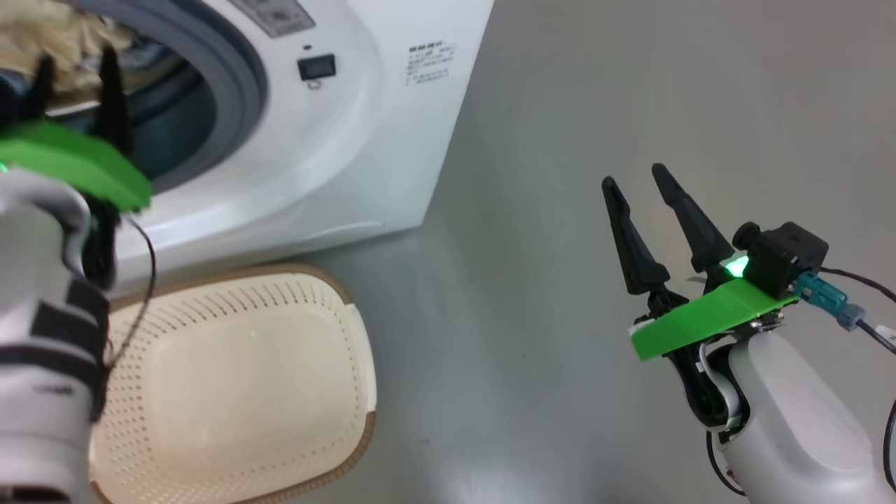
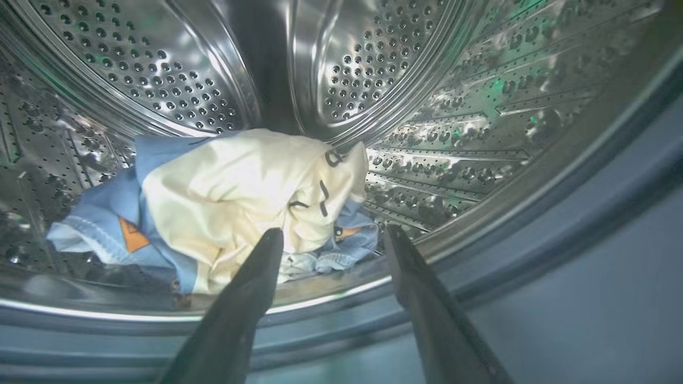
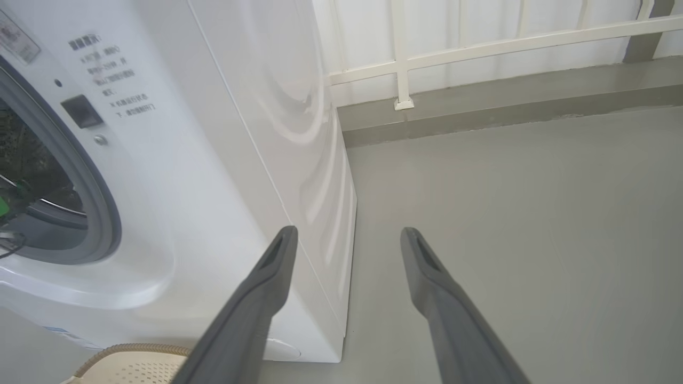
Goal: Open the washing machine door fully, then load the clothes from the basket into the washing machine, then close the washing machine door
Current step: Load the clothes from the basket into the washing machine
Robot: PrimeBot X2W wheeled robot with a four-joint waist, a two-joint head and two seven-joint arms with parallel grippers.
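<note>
In the left wrist view, the left arm's two dark fingers are seen spread wide apart. The left jaws are thus fully open, and nothing is held between them. They are pointed over the grey rubber ring into the perforated steel drum. The clothes are found heaped on the bottom of the drum, just past the fingertips and apart from them. A cream piece with dark line marks is laid over light blue fabric bearing an orange patch.

In the head view, the left arm is shown at the left edge, with its fingers raised at the mouth of the washing machine. The basket is set on the floor directly in front of the machine, just beside that arm.

The right arm is held well to the right of the machine, above bare floor. Its fingers are widely parted, so the right jaws are open and nothing is gripped. In the right wrist view, a corner of the basket is caught at the bottom edge, below the machine's white front. Farther off, a white railing is seen above a grey kerb.
</note>
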